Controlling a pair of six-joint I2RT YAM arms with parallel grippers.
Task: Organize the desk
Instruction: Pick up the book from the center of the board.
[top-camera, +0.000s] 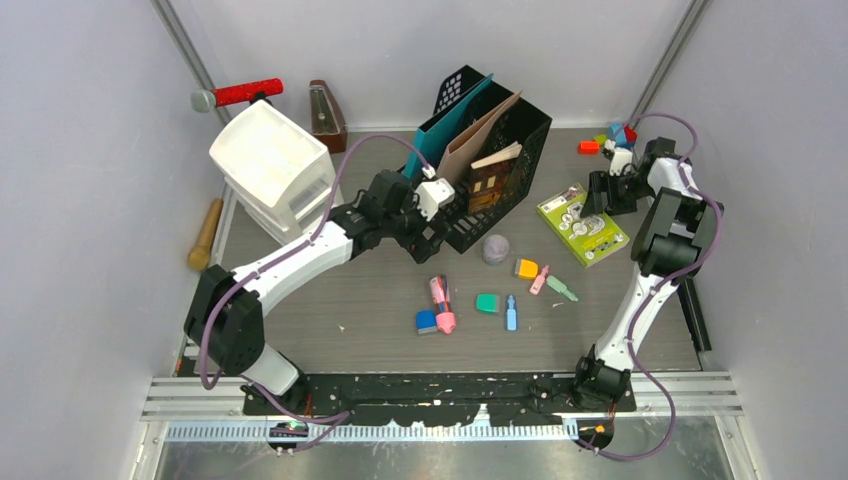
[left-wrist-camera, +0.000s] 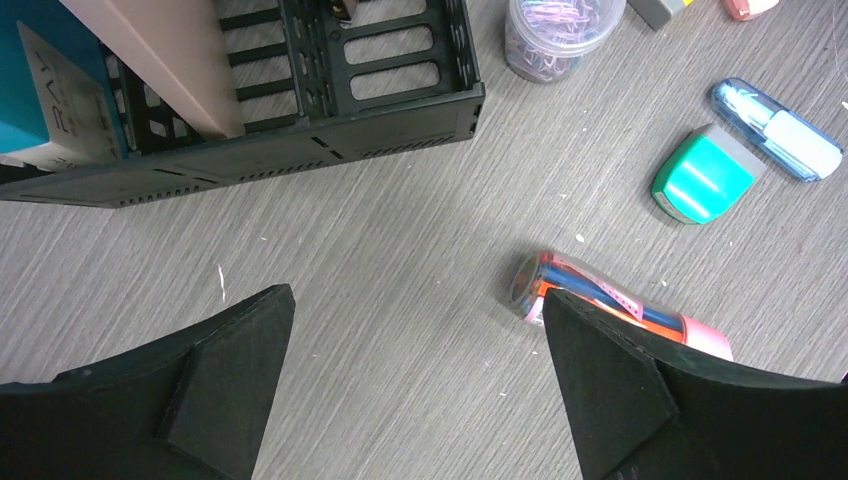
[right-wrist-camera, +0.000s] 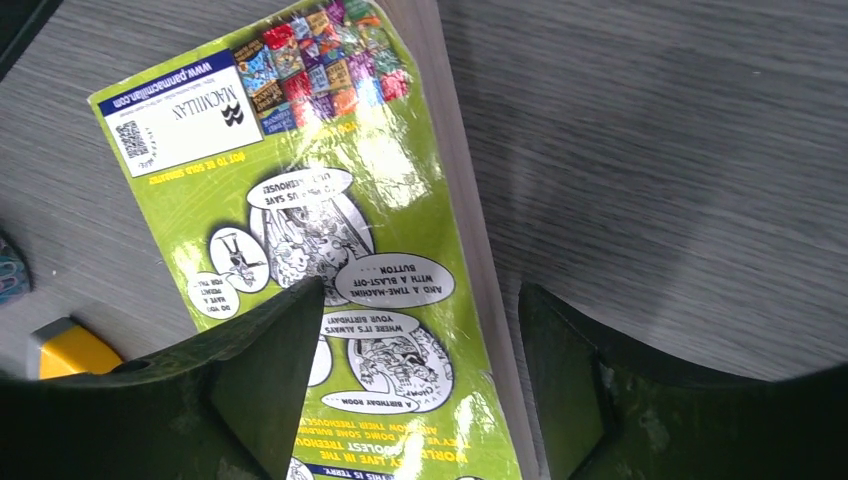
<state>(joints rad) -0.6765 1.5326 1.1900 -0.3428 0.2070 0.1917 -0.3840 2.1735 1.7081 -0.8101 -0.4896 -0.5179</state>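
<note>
The desk (top-camera: 360, 300) is a grey-brown wood-grain top. A green comic-cover book (top-camera: 582, 225) lies flat at the right. My right gripper (top-camera: 600, 196) hangs over the book's far end. In the right wrist view its jaws (right-wrist-camera: 422, 290) stand apart astride the long edge of the book (right-wrist-camera: 330, 200), one finger over the cover and the other over bare desk (right-wrist-camera: 650, 150). My left gripper (top-camera: 430, 248) is open over bare desk (left-wrist-camera: 400, 230) just in front of the black file organiser (top-camera: 490, 175). Nothing lies between the left gripper's (left-wrist-camera: 416, 292) fingers; a pink tube of pens (left-wrist-camera: 600, 295) lies by the right finger.
A paper-clip jar (top-camera: 495, 248), yellow block (top-camera: 526, 268), green eraser (top-camera: 487, 302), blue cartridge (top-camera: 511, 312), pink tube (top-camera: 441, 300) and blue block (top-camera: 427, 321) lie mid-desk. A white drawer unit (top-camera: 272, 165) and metronome (top-camera: 326, 115) stand back left. Coloured blocks (top-camera: 608, 140) sit back right.
</note>
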